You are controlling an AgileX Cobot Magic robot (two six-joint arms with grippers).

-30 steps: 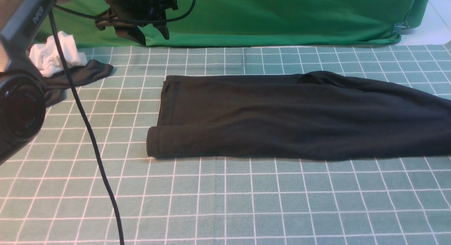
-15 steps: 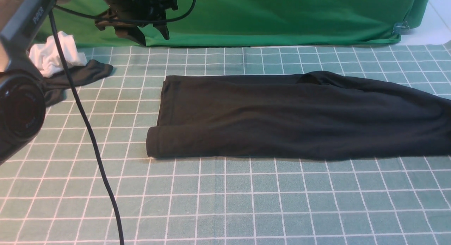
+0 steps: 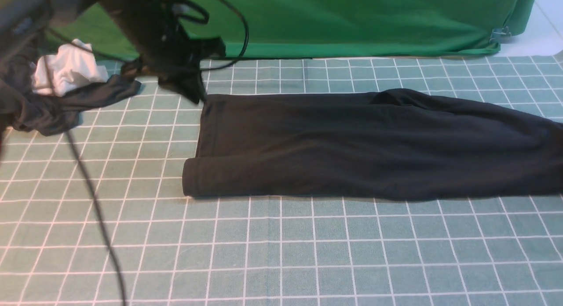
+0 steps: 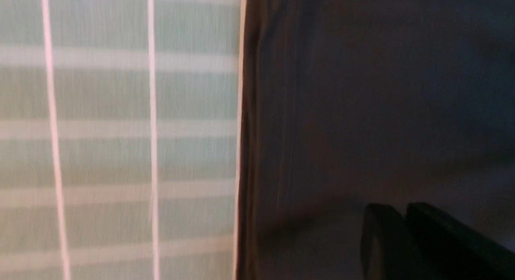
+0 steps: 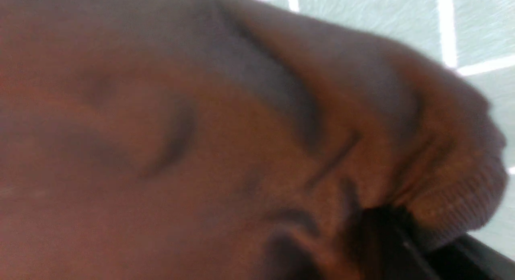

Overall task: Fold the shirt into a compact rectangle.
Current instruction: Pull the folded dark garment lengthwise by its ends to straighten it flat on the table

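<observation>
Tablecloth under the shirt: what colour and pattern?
The tablecloth is pale teal-green with a thin white grid; the front view shows it best.

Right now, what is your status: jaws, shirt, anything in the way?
Left jaws shut at shirt far-left corner. Right jaws pinching shirt's ribbed edge. Grey garment lies apart, far left.

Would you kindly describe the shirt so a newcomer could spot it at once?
On the green checked tablecloth, a large black shirt lies folded in a long band across the middle and right. Unlike the smaller dark grey garment bunched by a white cloth far left, it lies flat.
</observation>
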